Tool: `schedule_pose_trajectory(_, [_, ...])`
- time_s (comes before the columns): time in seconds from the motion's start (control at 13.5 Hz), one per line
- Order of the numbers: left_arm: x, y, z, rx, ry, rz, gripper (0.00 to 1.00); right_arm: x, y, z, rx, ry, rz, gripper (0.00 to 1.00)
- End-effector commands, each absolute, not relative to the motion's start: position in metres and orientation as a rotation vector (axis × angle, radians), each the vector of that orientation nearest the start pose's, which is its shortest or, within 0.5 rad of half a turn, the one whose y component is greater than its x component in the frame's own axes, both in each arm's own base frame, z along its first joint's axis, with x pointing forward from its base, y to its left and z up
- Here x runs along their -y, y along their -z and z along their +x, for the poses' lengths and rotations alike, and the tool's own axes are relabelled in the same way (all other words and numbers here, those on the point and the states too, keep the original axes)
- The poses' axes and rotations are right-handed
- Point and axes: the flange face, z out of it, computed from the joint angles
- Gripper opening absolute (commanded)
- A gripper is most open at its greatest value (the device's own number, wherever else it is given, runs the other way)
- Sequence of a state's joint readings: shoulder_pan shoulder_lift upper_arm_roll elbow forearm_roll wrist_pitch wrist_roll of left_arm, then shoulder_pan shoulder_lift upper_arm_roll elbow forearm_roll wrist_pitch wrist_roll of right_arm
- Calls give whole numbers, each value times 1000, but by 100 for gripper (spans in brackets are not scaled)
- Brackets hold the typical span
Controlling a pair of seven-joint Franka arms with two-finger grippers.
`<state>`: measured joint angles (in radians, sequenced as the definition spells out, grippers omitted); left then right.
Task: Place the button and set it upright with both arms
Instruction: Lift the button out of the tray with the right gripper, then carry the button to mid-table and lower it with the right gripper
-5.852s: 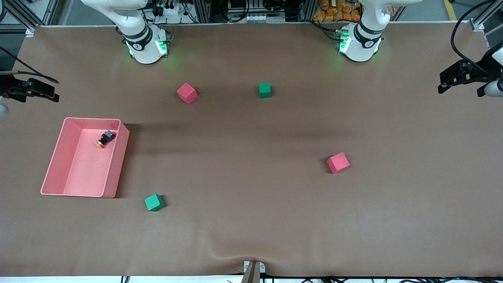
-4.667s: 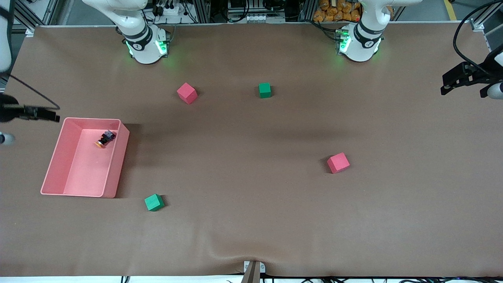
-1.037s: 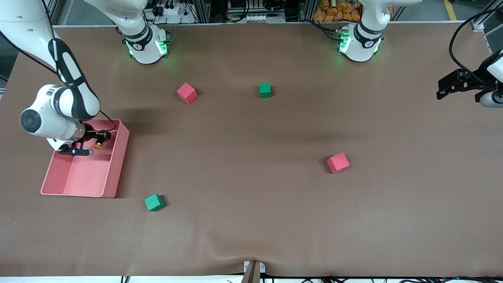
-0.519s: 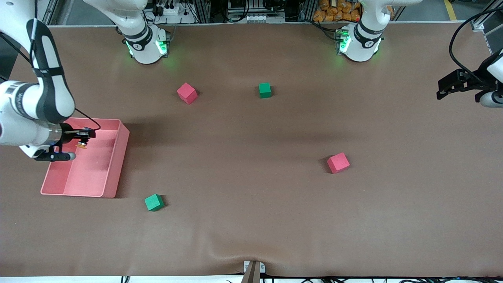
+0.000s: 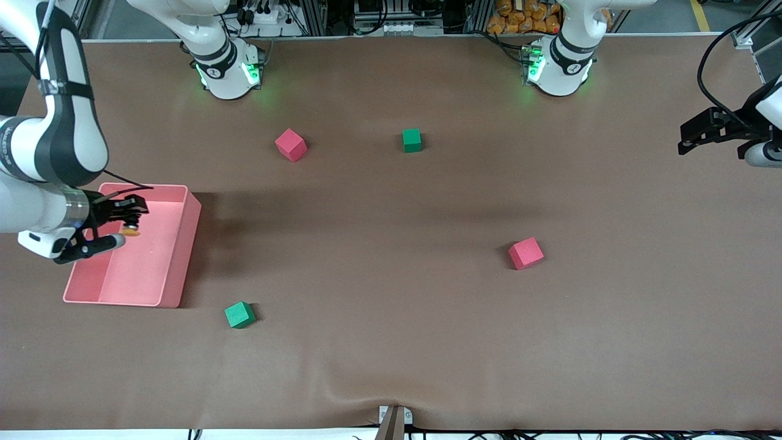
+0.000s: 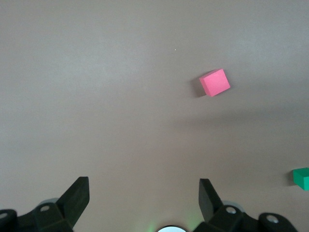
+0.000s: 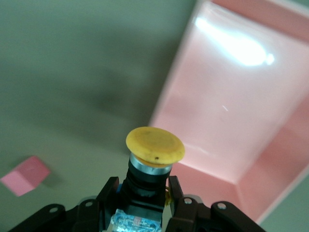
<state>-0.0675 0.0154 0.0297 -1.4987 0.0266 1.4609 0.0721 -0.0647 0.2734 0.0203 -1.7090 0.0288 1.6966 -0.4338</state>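
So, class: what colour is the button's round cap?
The button has a yellow-orange cap, clearest in the right wrist view.

robot lab: two arms (image 5: pixel 214 55) bolted to a brown table (image 5: pixel 391 354), aluminium framing (image 5: pixel 317 15), cables.

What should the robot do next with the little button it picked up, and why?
Probably carry it out over the bare table: the right gripper is shut on the button, hanging above the pink bin, while the left gripper waits open at the table's other end.
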Motion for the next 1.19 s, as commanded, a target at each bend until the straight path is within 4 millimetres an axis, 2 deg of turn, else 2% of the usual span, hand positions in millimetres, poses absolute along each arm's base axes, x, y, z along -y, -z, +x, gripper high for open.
schedule_pose_trajectory(0.0, [19, -643, 549, -152, -84, -3091, 100, -35, -440, 611, 736, -318, -2880, 0])
schedule_pose_trajectory(0.3, [22, -643, 549, -160, -83, -3092, 100, -126, -464, 614, 897, -190, -2804, 0])
schedule_pose_trajectory(0.52, [23, -641, 549, -162, -88, -3090, 100, -198, -467, 606, 1033, -95, -2780, 0])
schedule_pose_trajectory(0.81, [23, -641, 549, -167, -90, -3090, 100, -290, -446, 591, 1109, -12, -2767, 0])
schedule_pose_trajectory(1.11, [24, -638, 551, -167, -98, -3089, 100, -361, -415, 573, 961, 40, -2816, 0])
